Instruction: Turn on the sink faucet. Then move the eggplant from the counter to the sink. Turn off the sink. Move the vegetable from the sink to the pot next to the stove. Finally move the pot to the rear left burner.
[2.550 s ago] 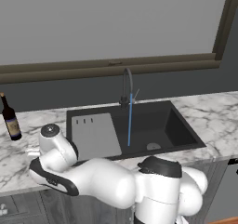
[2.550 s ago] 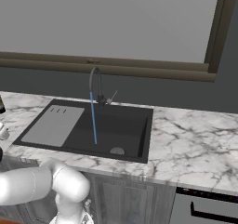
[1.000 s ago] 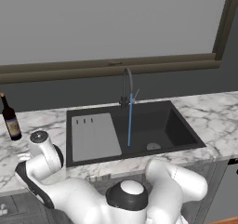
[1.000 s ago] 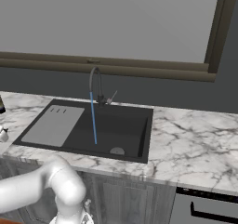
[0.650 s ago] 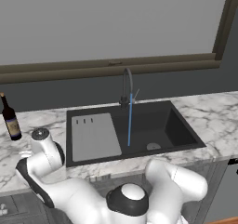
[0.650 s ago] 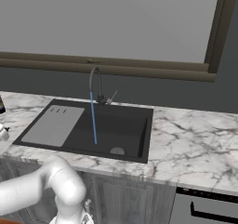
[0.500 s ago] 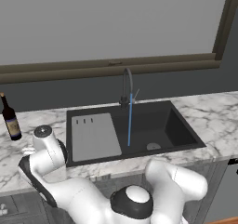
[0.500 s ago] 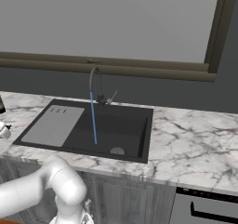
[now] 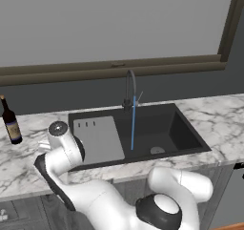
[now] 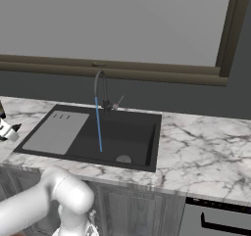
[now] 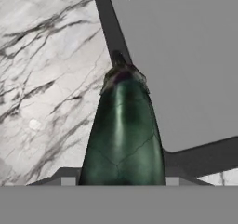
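The dark green eggplant [image 11: 123, 135] stands between my gripper [image 11: 120, 181] fingers, stem end pointing away, and the jaws are shut on its body. It hangs over the marble counter [image 11: 46, 79], right at the left rim of the sink's grey drainboard [image 11: 186, 56]. In the left base view my wrist [image 9: 58, 131] sits at the drainboard's [image 9: 97, 138] left edge. The faucet [image 9: 129, 88] runs, with a blue stream [image 9: 133, 124] falling into the dark sink basin [image 9: 162, 129].
A dark bottle [image 9: 10, 124] stands on the counter left of my wrist. A window ledge [image 9: 119, 69] runs behind the faucet [image 10: 100, 88]. Marble counter [image 10: 201, 147] stretches right of the sink basin [image 10: 122, 137], with an oven front [image 10: 220, 220] below it.
My wrist has shifted right toward the sink's drainboard over the last second. The jaws have drawn in slightly on the eggplant. The water keeps running.
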Tool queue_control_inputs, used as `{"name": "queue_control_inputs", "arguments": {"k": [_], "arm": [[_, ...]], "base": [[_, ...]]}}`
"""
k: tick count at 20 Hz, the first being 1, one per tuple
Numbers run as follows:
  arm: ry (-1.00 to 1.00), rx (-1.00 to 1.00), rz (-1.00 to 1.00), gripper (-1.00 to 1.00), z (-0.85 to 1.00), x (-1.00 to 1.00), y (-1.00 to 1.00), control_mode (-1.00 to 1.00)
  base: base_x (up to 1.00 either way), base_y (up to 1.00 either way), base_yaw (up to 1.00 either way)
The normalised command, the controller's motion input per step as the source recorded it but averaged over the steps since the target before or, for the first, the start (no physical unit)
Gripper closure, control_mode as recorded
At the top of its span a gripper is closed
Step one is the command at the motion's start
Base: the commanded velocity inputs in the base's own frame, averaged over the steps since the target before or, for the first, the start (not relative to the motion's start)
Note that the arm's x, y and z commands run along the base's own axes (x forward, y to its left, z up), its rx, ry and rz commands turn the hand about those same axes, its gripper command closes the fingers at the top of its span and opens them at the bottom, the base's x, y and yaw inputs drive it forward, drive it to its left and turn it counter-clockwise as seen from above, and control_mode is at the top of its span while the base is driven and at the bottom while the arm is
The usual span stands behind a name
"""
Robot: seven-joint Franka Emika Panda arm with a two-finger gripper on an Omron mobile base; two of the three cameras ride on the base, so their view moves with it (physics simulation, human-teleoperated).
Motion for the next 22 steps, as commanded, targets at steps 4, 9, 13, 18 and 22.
{"name": "queue_control_inputs", "arguments": {"k": [4,9,13,18,22], "arm": [[0.00,0.03,-0.11,1.00,0.45,0.00,-0.76,-1.00],[0.00,0.05,-0.11,1.00,0.37,0.00,-0.80,-1.00],[0.00,0.06,-0.11,1.00,0.21,0.00,-0.82,-1.00],[0.01,0.07,-0.09,1.00,0.15,0.00,-0.86,-1.00],[0.01,0.02,-0.07,1.00,0.05,0.00,-0.81,-1.00]], "base": [[0.00,0.00,0.00],[0.00,0.00,0.00],[0.00,0.00,0.00],[0.00,0.00,0.00],[0.00,0.00,0.00]]}}
